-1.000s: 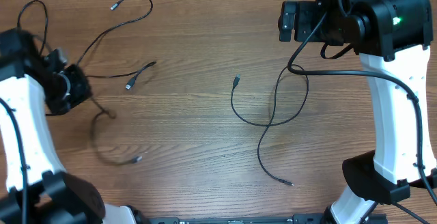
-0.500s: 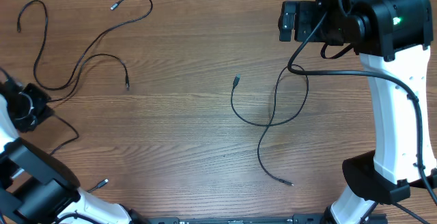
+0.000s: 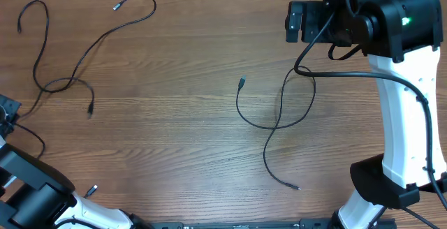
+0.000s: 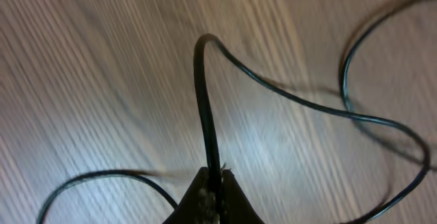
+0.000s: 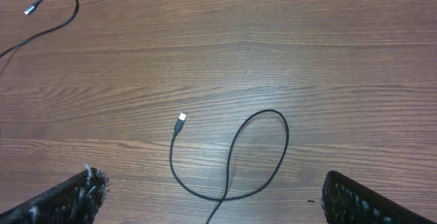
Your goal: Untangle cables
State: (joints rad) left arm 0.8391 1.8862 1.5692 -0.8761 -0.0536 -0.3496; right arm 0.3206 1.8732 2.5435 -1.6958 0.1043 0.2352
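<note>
1. The looped cable [image 3: 279, 117] lies on the wooden table [image 3: 181, 138], right of centre. It is a single black strand that crosses itself once. Its plug tip [image 3: 242, 82] is on the upper left of the loop, and its far end [image 3: 297, 186] trails toward the near edge.
2. The right wrist view shows the same loop, with its pale plug just left of the crossing.
3. Well to the left of the looped cable, two long strands [image 3: 105, 33] sprawl over the back left of the table. They cross near one another. One has a silver tip [image 3: 116, 6] at the back, and one ends in a dark tip [image 3: 89, 109] nearer the front. I cannot say for sure which strand owns which end where they overlap.
4. Farther left again, at the table's edge, the left gripper [image 4: 213, 193] has its jaws pressed together on a held cable [image 4: 205, 108]. This cable rises from the fingertips, bends over and runs off to the right. The wrist picture is blurred.
5. The right gripper [image 5: 218, 198] hangs above the looped cable with its jaws spread wide. One finger [image 5: 82, 197] shows on each side of the loop, and neither touches it.
</note>
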